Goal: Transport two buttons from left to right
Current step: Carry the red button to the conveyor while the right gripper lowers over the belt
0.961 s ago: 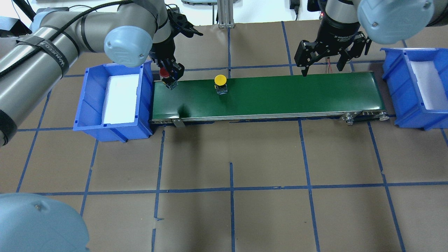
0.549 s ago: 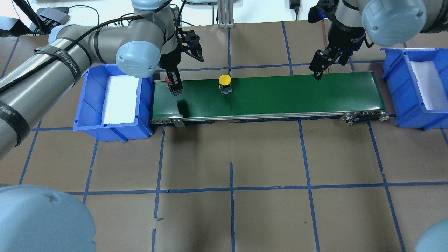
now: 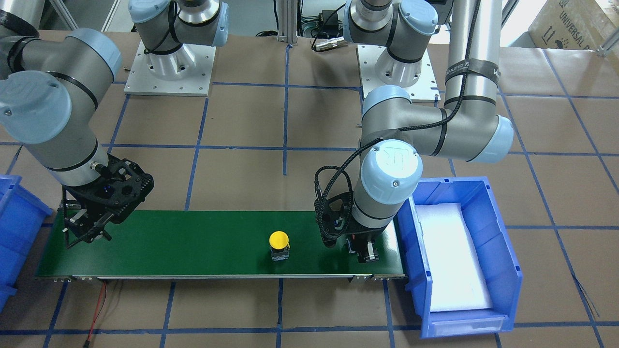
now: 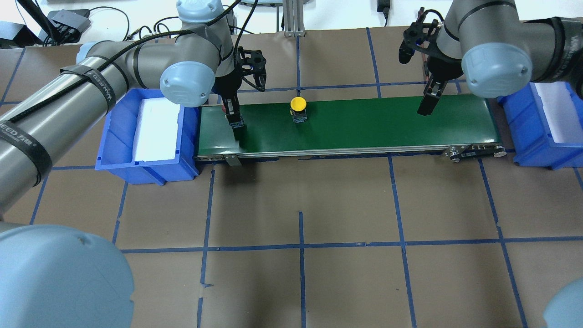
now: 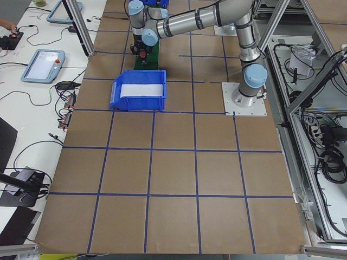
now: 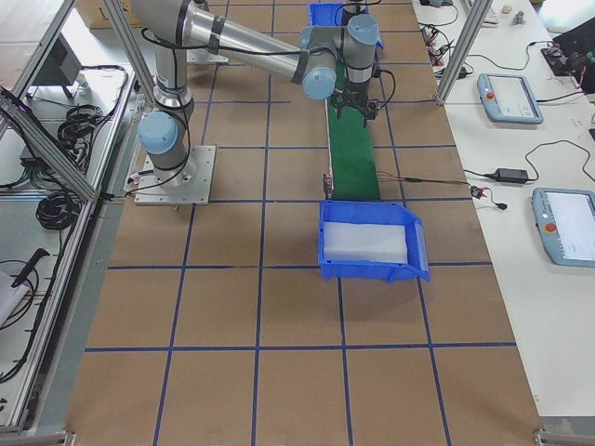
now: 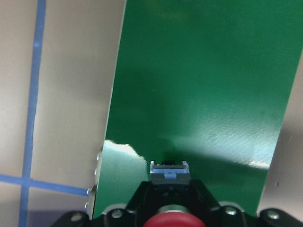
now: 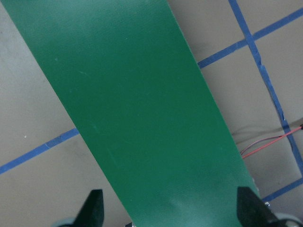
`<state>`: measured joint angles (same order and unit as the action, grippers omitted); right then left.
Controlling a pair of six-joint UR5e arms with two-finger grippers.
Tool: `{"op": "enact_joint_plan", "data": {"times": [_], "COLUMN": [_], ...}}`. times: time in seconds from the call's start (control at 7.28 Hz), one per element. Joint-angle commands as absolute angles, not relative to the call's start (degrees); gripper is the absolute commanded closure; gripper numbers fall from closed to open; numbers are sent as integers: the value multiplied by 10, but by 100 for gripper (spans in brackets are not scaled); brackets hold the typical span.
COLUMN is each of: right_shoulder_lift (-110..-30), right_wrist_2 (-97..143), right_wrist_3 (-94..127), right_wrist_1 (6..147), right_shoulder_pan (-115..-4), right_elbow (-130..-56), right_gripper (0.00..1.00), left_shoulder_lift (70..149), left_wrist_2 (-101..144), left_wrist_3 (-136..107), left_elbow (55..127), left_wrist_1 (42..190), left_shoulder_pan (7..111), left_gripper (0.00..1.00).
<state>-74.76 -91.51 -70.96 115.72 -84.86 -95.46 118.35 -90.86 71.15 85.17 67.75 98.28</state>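
Seen from overhead, a long green belt (image 4: 364, 130) runs from 9 to 3 o'clock between two blue bins. The left bin (image 4: 119, 152) sits at its 9 o'clock end and the right bin (image 4: 524, 152) at its 3 o'clock end.

The left gripper (image 4: 236, 122) hangs over the belt's 9 o'clock end, just beside the left bin, with its fingers pointing down. They are clamped on the red button (image 7: 173, 221). In the left wrist view its cap sits between the fingers and its dark body juts beyond the tips. Its long axis is in line with the fingers and aimed at the belt straight below. Whether the body touches the belt I cannot tell.

The yellow button (image 4: 298, 105) stands upright on the belt, at about 3 o'clock from the left gripper and apart from it. The left arm is the nearer one to it.

The right gripper (image 4: 428, 104) hangs over the belt's 12 o'clock edge, well off at 3 o'clock from the yellow button. Its fingers are spread wide and hold nothing.

The coming move looks like lowering the red button straight down and letting it go onto the belt.
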Motion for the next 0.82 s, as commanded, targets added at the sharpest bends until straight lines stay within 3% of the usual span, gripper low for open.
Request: {"op": "enact_joint_plan", "data": {"times": [0.0,0.69], "right_shoulder_lift": [-749,-708], "right_wrist_2": [-915,-904], "right_wrist_3": [-835,-906], "right_wrist_1": [1176,1177], "right_shoulder_pan": [-847,-853], "right_elbow": [-962,-958], "right_gripper": [0,1], "left_shoulder_lift": [1186,1117], "left_wrist_2": [-904,-911], "left_wrist_3": [707,532], "left_elbow": [853,844], "left_wrist_1": [676,708], "left_shoulder_pan": [986,992], "left_gripper": [1,0]}}
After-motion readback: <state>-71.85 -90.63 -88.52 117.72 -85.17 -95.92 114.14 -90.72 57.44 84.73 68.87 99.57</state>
